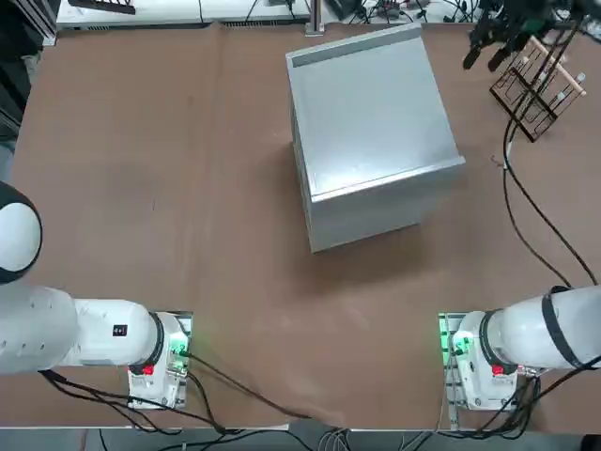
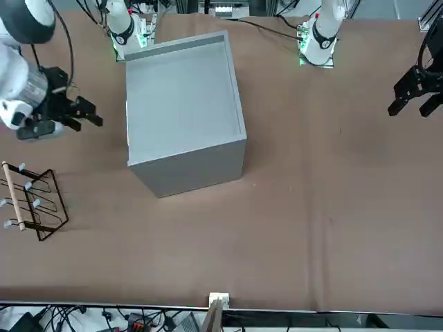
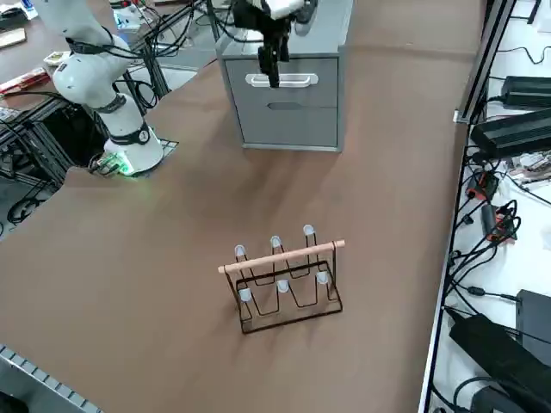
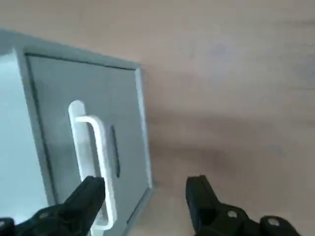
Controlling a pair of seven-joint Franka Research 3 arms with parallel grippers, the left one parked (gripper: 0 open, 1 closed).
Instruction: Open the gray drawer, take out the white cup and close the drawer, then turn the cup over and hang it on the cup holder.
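Observation:
The gray drawer (image 3: 288, 82) is shut in the upper part of the gray cabinet (image 1: 374, 127), and its pale handle (image 4: 92, 147) faces the cup holder side. My right gripper (image 3: 270, 67) hangs open just in front of that handle, apart from it; it also shows in the top view as the right gripper (image 1: 486, 58) and in the front view as the gripper on the left. One finger (image 4: 87, 196) lies level with the handle's end. The cup holder (image 3: 288, 280), a dark wire rack with a wooden bar, stands on the table beyond the drawer front. The white cup is out of view.
A second drawer front (image 3: 288, 120) sits below the gray drawer. A black cable (image 1: 531, 225) trails over the brown table (image 1: 188, 188) from my right arm's base toward the gripper. The cup holder (image 1: 540, 85) stands near the table's far right corner.

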